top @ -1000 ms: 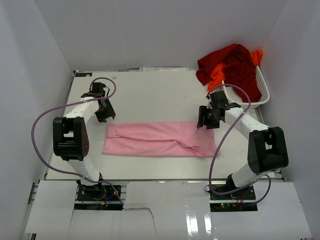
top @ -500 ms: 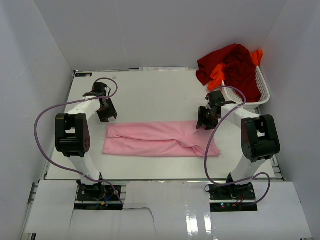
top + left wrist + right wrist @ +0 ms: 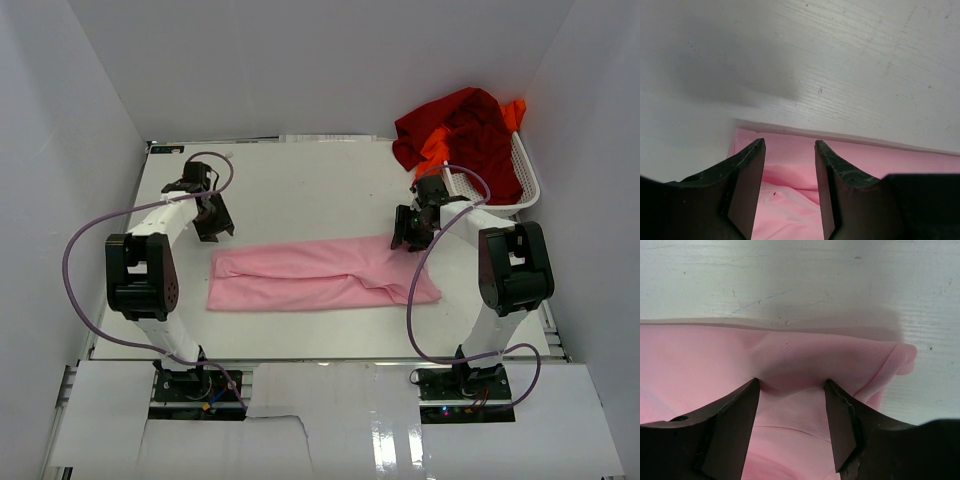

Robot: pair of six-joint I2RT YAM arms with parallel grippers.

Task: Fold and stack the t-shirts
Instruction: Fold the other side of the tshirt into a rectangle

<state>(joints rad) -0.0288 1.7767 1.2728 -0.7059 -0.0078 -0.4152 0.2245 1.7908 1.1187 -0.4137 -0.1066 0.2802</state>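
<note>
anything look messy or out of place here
The dark red shirt and orange shirt are heaped over the rim of the white basket, spilling out, far right. The pink shirt lies flat, its right end uneven.

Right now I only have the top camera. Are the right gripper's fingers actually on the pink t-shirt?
Observer: By the right wrist view, yes. The right gripper is open, and its fingertips seem to dent the pink t-shirt just inside its far edge.
Operator: And the left gripper?
Observer: In the left wrist view, the left gripper is open too, over the shirt's far left corner. It is not touching.
</note>
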